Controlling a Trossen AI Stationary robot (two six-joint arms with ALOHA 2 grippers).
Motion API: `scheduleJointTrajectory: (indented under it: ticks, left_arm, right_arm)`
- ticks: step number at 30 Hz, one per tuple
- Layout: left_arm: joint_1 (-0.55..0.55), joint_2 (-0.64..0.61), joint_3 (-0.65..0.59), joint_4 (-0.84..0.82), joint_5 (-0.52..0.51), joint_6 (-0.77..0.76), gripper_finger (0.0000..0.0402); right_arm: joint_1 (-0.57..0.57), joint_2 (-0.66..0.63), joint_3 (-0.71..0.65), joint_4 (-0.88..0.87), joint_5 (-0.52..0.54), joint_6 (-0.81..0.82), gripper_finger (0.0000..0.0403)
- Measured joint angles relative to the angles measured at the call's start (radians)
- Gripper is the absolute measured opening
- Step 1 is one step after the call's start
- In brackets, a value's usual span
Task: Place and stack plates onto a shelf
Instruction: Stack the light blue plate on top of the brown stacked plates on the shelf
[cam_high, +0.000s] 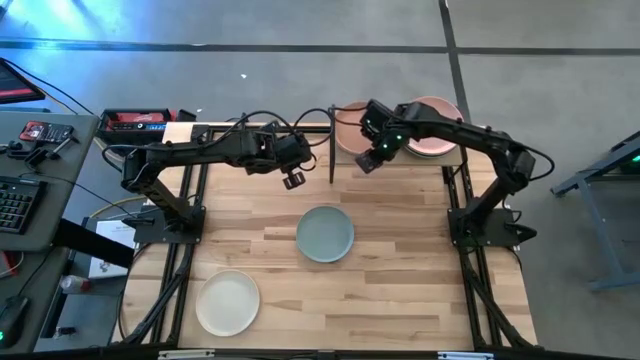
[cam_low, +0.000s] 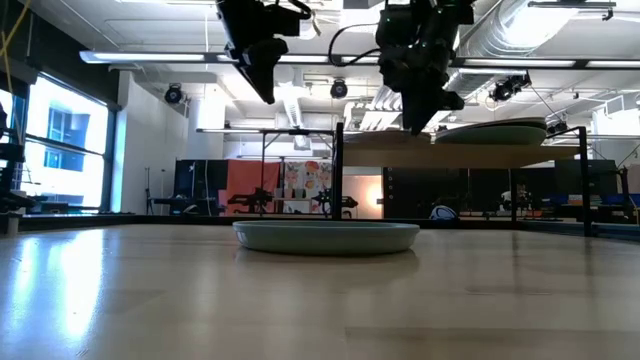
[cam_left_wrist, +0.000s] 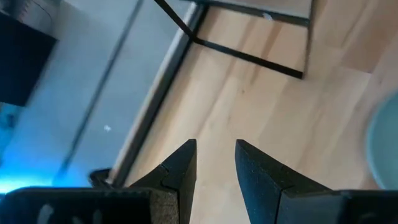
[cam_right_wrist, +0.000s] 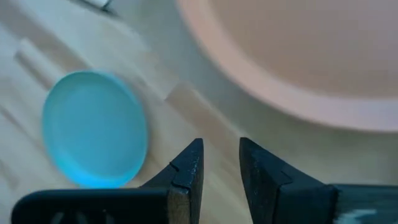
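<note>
The shelf (cam_high: 398, 150), a light-wood board on a black frame, stands at the table's far edge, right of centre. A pink plate (cam_high: 347, 126) lies on its left half and a pink-topped stack (cam_high: 440, 140) on its right half. A pale blue-green plate (cam_high: 325, 233) lies flat at the table's middle and shows in the low view (cam_low: 326, 236). A cream plate (cam_high: 228, 302) lies at the near left. My right gripper (cam_high: 368, 160) hovers over the shelf's near edge, slightly open and empty. My left gripper (cam_high: 292, 180) hovers left of the shelf, slightly open and empty.
The shelf's black post (cam_high: 331, 155) stands between the two grippers. A keyboard and tools lie on a side desk (cam_high: 30, 150) to the left of the table. Bare wood (cam_high: 420, 270) lies at the near right.
</note>
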Motion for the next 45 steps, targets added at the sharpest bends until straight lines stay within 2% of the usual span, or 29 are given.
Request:
scheduleJointTrajectory:
  ticks: [4,9,14,22,33,45]
  left_arm:
    - [0.000,0.000,0.000,-0.072,0.066,-0.085,0.0102]
    - [-0.003,-0.001,-0.012,-0.169,0.090,-0.169,0.0102]
    - [-0.013,-0.001,-0.054,-0.270,0.098,-0.230,0.0102]
    - [-0.064,-0.007,-0.166,-0.376,0.162,-0.337,0.0101]
    - [-0.232,-0.080,-0.315,-0.396,0.217,-0.461,0.0101]
    - [-0.451,-0.216,-0.384,-0.395,0.249,-0.707,0.0101]
  right_arm:
    - [0.048,-0.017,0.000,-0.014,-0.028,0.024,0.0080]
    - [0.145,-0.016,0.000,-0.041,-0.029,0.121,0.0080]
    - [0.269,-0.008,0.000,-0.031,0.017,0.245,0.0080]
    - [0.433,0.005,0.000,0.010,0.132,0.530,0.0080]
    - [0.583,0.144,0.000,0.049,0.176,0.784,0.0080]
    - [0.620,0.296,0.000,0.102,0.192,0.873,0.0080]
